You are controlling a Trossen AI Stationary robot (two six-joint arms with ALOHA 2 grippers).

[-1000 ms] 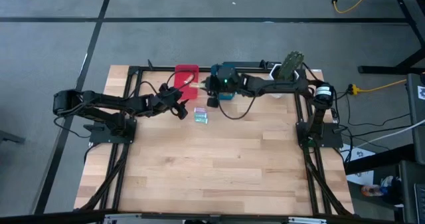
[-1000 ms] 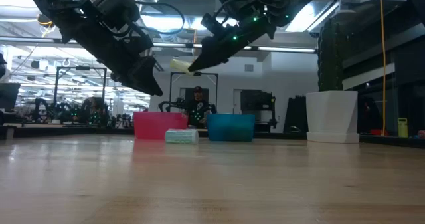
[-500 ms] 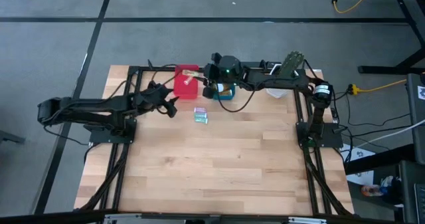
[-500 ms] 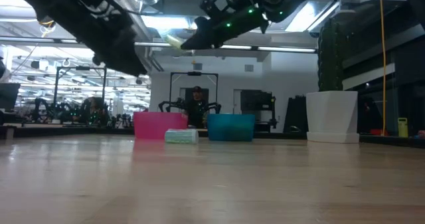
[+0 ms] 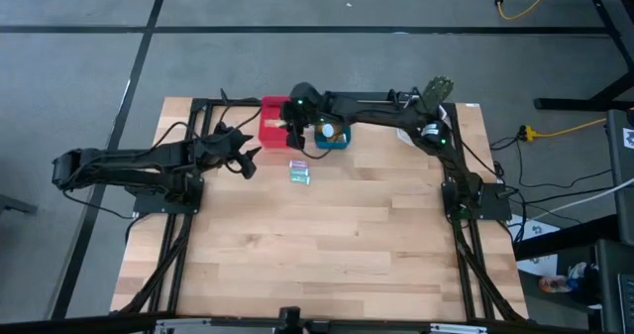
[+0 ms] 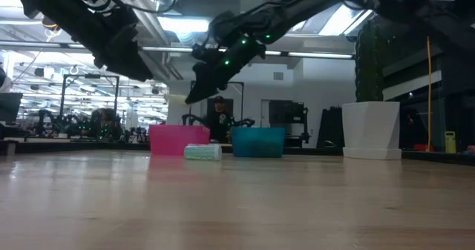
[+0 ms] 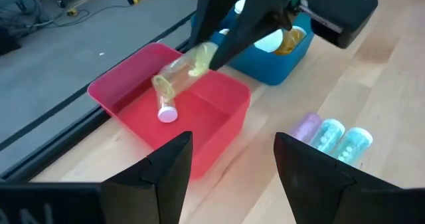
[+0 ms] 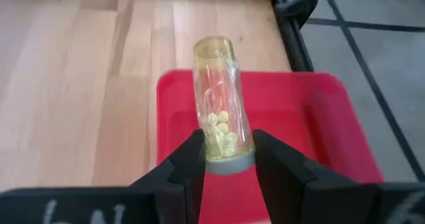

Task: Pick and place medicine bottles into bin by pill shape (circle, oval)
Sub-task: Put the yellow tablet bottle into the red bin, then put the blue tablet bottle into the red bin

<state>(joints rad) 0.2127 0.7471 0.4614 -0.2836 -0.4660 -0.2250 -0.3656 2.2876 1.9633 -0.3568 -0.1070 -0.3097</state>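
Observation:
My right gripper point(image 5: 294, 128) is shut on a clear yellow-tinted bottle point(image 8: 218, 111) above the red bin point(image 5: 275, 119); the bottle also shows in the left wrist view point(image 7: 186, 70). A pale round cap point(image 7: 167, 113) shows in the red bin point(image 7: 199, 117) below it. Three small bottles point(image 5: 300, 172), one pink point(image 7: 305, 127) and two teal point(image 7: 342, 139), lie side by side on the table in front of the bins. My left gripper point(image 5: 243, 162) is open and empty, left of these bottles and near the red bin. My right gripper pinches the yellow bottle at its one end point(image 8: 222, 159) between its two fingers point(image 8: 182, 164). The bottle sticks out beyond the fingertips, in line with them. The fingers slant down from the table's right. The bottle is tilted, free end lower, lifted clear over the red bin.
A blue bin point(image 5: 332, 136) holding orange bottles with white caps point(image 7: 275, 41) stands right of the red bin. A white pot with a cactus point(image 5: 434, 98) stands at the far right. The black frame rail runs along the table's far edge behind the bins.
My right gripper has carried the yellow bottle from over the blue bin toward the table's left, first up, then tipping down over the red bin. My left gripper has drawn back toward the table's left edge, away from the bins.

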